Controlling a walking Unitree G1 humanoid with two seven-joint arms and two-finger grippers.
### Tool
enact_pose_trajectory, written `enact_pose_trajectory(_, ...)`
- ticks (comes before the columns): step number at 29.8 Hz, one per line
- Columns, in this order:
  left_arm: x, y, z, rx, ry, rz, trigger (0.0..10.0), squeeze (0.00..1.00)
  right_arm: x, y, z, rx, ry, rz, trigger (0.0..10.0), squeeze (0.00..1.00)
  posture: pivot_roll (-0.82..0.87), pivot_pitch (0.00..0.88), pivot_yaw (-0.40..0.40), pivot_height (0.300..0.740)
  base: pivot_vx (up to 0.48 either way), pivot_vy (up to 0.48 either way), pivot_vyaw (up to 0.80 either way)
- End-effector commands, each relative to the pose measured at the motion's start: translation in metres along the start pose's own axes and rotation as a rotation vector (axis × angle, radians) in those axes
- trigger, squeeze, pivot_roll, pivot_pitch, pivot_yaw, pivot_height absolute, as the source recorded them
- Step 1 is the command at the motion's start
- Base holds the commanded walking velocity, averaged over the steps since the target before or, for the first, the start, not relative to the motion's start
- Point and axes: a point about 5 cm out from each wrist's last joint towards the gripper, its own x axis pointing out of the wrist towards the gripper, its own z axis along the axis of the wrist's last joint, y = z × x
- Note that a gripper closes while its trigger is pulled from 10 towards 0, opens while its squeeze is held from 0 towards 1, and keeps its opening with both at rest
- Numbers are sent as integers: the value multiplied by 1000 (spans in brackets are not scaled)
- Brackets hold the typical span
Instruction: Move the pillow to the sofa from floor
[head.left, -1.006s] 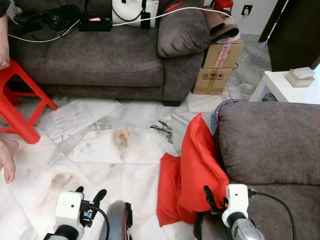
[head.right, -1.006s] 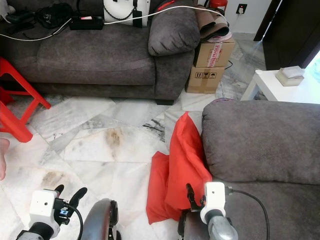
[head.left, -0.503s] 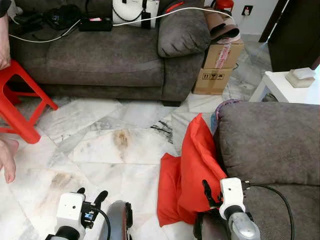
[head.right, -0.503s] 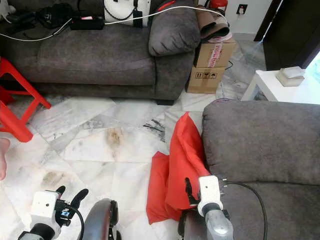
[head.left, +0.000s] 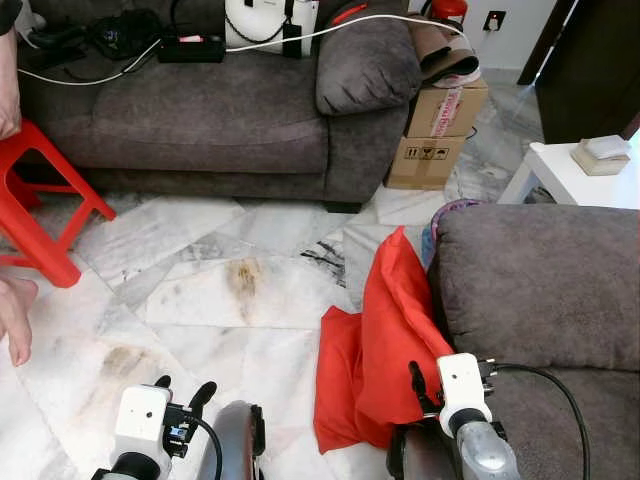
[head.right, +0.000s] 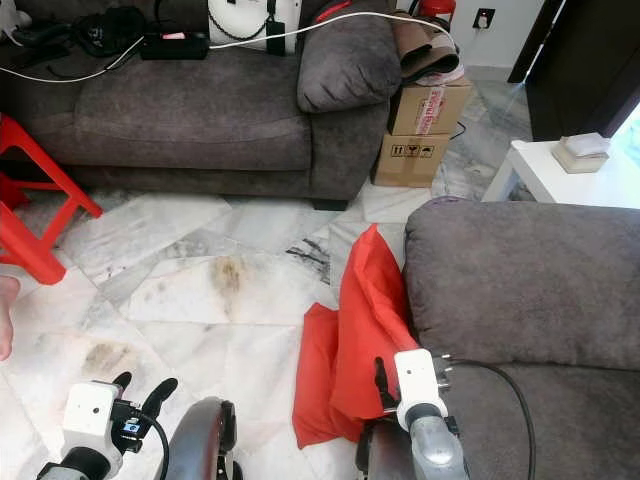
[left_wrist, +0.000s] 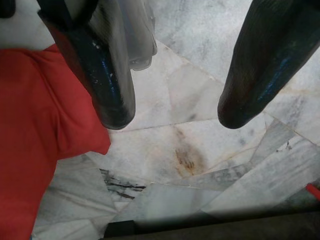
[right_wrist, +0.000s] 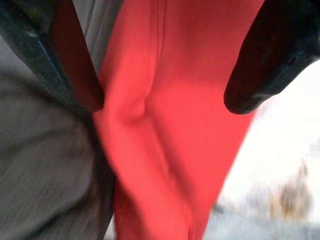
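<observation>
The right gripper (right_wrist: 165, 95), fingers spread, has edged in over the last 1 s beside the pillow (head.left: 385, 340) (propped on the floor against the sofa (head.left: 540, 290)), nearing a grasp; left gripper (left_wrist: 172, 107) hangs released.

Two grey fabric sofas: one long sofa (head.left: 200, 120) along the far wall and one nearer sofa (head.left: 540, 290) on the right. One red fabric pillow (head.left: 385, 340). Two stacked brown cardboard boxes (head.left: 440, 130). One red plastic stool (head.left: 40, 210). One white side table (head.left: 570, 180). Two black-fingered robot grippers, left gripper (head.left: 180, 392) and right gripper (head.left: 418, 385).
</observation>
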Motion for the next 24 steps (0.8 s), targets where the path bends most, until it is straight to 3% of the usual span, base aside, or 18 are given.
enact_pose_trajectory(1, -4, -1, -2, 7, 13, -4, 10000, 0, -3, 0, -10, -10, 53, 7, 10000, 0, 253, 207, -25, 585, 0, 0, 0)
enact_pose_trajectory(6, -4, -2, -3, 5, 15, -7, 10000, 0, -4, -2, -16, -11, 108, 0, 10000, 0, 252, 205, -26, 585, 0, 0, 0)
enact_pose_trajectory(8, -3, -2, -3, 4, 16, -7, 10000, 0, -4, -8, -21, 115, 171, -38, 10000, 0, 249, 205, -27, 585, 0, 0, 0)
enact_pose_trajectory(10, -3, -2, -3, 4, 16, -7, 10000, 0, -3, -9, -22, 145, 182, -46, 10000, 0, 249, 205, -27, 585, 0, 0, 0)
enact_pose_trajectory(12, -3, -2, -3, 3, 16, -8, 10000, 0, -3, -10, -23, 242, 211, -63, 10000, 0, 250, 205, -27, 585, 0, 0, 0)
enact_pose_trajectory(17, -3, -3, -4, 0, 20, -15, 10000, 0, -2, -1, -26, 386, 279, 23, 10000, 0, 246, 203, -28, 585, 0, 0, 0)
enact_pose_trajectory(24, -3, -4, -5, -2, 23, -23, 10000, 0, -6, 4, -33, 389, 328, 71, 10000, 0, 248, 203, -29, 585, 0, 0, 0)
